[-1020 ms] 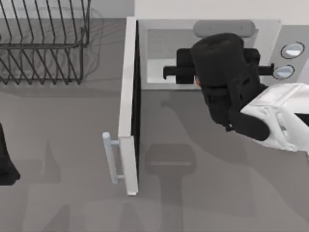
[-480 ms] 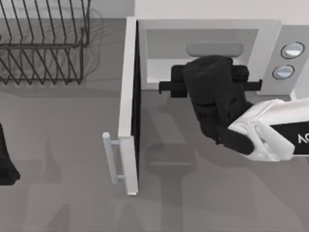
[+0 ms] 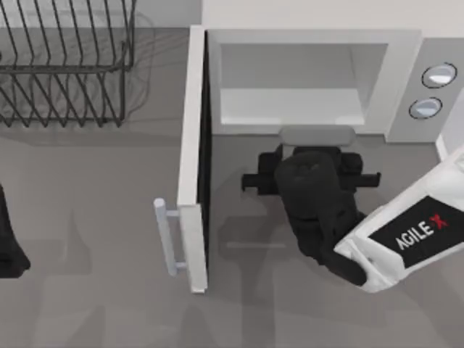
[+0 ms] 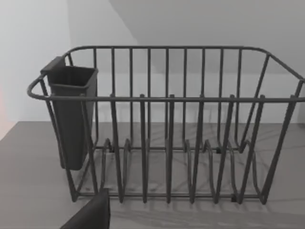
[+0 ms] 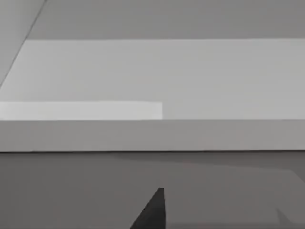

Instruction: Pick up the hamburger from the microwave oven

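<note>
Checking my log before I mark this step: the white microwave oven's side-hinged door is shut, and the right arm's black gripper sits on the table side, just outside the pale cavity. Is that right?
Not quite. The white microwave oven's side-hinged door stands wide open, swung out toward the table's front, as the top view shows. The rest holds: the right arm's black gripper is just outside the pale cavity.

A dark wire dish rack (image 3: 65, 65) stands at the far left corner of the grey surface (image 3: 94, 290), against the pale back wall (image 4: 33, 57). Its upright tines (image 4: 169, 157) run in rows along the base, and a dark rectangular cutlery holder (image 4: 71, 117) hangs on one end of the rack's rim. Soft shadows fall across the surface.
</note>
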Controlling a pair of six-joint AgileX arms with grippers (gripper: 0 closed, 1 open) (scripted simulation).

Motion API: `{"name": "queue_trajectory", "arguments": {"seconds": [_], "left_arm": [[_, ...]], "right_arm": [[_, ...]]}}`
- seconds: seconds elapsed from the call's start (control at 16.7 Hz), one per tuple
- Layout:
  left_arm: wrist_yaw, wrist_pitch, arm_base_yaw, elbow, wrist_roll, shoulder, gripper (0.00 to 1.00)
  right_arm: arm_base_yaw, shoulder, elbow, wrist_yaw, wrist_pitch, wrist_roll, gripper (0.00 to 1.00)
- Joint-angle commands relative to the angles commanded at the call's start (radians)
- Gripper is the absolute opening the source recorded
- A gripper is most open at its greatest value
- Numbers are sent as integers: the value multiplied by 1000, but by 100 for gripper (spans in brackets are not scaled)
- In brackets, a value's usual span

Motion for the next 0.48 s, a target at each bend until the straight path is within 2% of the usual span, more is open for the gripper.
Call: {"name": "queue_trajectory", "arguments": {"seconds": [0.3, 0.48], "left_arm": [[0, 0, 0, 0, 0, 0, 100], [0, 0, 0, 0, 0, 0, 100]], "right_arm": [[0, 8, -5, 0, 10, 0, 0], [0, 8, -5, 0, 10, 0, 23]]}}
